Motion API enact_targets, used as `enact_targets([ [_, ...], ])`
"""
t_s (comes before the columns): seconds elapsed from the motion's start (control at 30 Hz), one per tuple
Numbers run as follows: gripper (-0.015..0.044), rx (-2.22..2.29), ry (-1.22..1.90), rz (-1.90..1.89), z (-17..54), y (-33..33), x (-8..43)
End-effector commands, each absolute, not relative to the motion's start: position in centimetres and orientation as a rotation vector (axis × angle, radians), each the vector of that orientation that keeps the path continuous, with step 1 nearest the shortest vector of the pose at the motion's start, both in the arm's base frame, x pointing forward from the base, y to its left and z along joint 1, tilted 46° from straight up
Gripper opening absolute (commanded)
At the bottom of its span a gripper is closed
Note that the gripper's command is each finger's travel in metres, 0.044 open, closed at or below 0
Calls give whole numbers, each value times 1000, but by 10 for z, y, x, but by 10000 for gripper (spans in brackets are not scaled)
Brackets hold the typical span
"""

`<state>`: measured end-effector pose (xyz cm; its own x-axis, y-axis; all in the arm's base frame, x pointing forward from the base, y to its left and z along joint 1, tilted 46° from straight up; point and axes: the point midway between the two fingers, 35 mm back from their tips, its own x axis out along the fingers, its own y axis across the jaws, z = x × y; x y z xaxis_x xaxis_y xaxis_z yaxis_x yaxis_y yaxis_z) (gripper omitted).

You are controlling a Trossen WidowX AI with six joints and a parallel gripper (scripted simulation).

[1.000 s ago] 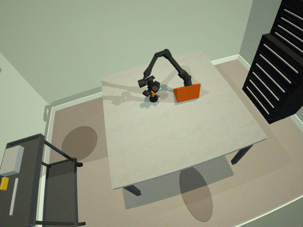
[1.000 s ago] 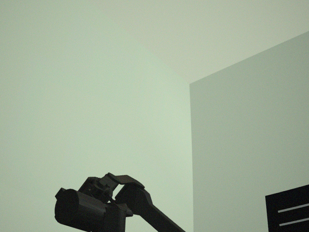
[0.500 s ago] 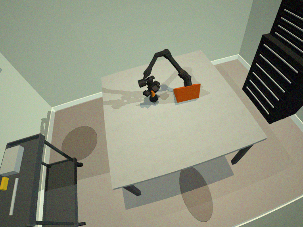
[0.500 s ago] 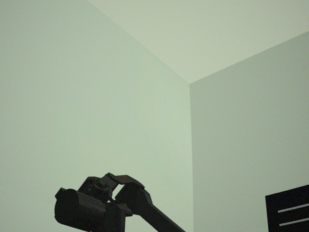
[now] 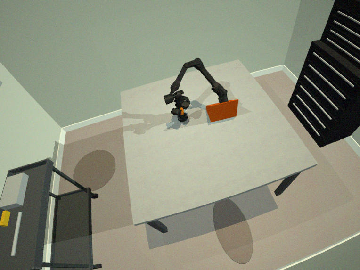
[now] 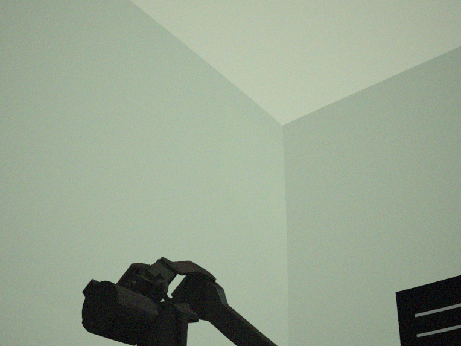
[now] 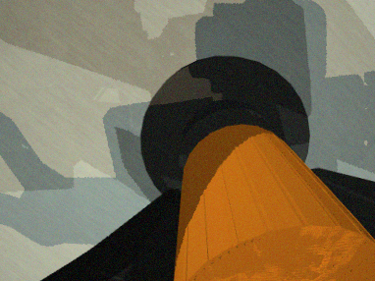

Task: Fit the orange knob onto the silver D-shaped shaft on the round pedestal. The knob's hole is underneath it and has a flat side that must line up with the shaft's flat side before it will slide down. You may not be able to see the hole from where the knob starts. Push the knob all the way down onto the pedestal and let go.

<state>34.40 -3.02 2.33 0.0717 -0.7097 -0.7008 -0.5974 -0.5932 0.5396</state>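
Hand [image 5: 181,111] [image 7: 244,194] grips orange knob [image 5: 181,110] [image 7: 265,192], over the pedestal [image 5: 182,118] [image 7: 167,128], its twelve-o'clock rim visible beyond. Pick-up done; seating unconfirmed, shaft hidden; release remains.

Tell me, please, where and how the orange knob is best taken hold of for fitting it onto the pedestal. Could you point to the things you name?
I would grip the orange knob [image 5: 181,111] [image 7: 265,187] by its round side wall, from above, as the gripper [image 5: 181,111] [image 7: 244,194] does now. Its long body tapers without a visible handle, so opposite sides suit two fingers, leaving the end facing the round pedestal [image 5: 182,118] [image 7: 172,123] free.
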Motion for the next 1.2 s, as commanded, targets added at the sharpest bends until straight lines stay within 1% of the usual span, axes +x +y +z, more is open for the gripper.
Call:
enact_targets([
  [0.0,0,2212,-1349,-1559,23,-32,345],
  [0.5,0,2212,-1349,-1559,26,-29,344],
  [0.57,0,2198,-1322,-1567,26,-29,345],
  [0.73,0,2093,-1139,-1615,26,-29,345],
  [1.17,0,2087,-1128,-1618,23,-33,345],
])
